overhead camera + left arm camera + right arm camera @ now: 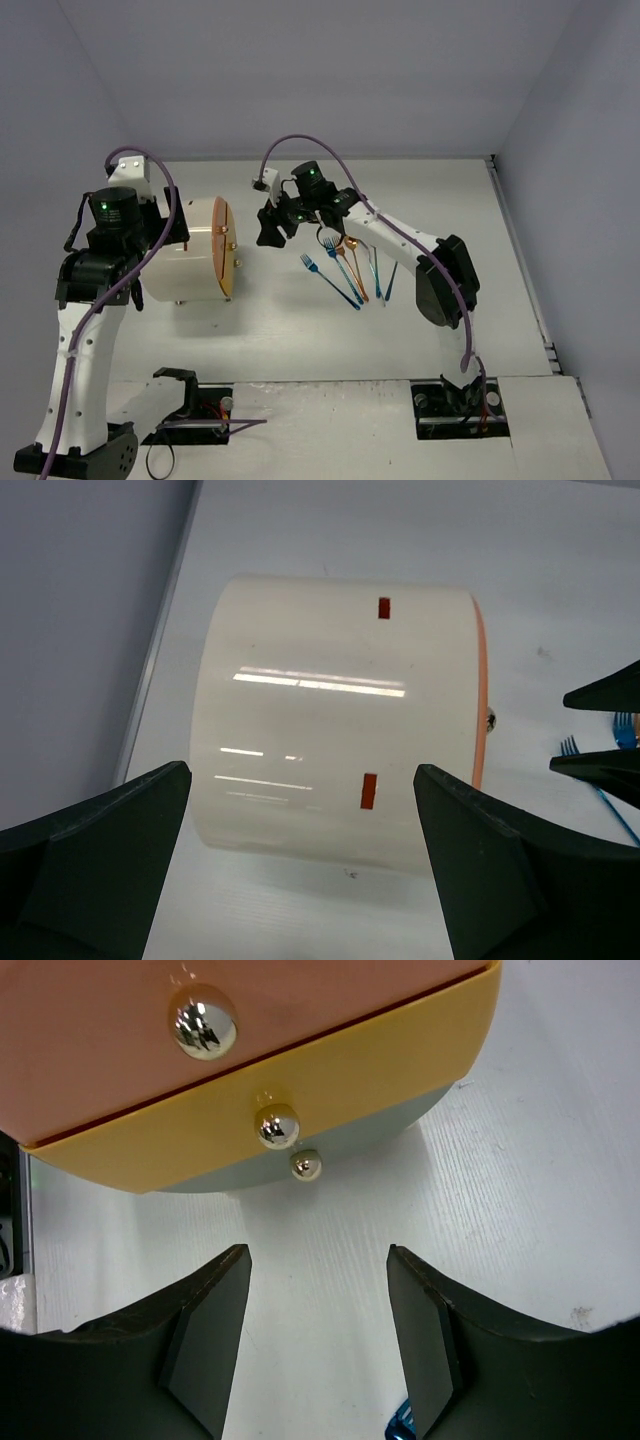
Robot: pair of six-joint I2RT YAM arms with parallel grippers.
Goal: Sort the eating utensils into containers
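Cream cabinet point(180, 255) under wide left claw point(300, 770), right claw point(318, 1260) half-open facing knobs point(277, 1125), utensils point(350, 265) behind

No legible text, seemingly.

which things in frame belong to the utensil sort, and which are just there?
Job:
- utensils, fanned on the table
- cabinet, upright
- its drawer fronts, all shut
- knobs

Just there:
- purple cables on the arms
- arm mounts at the near edge
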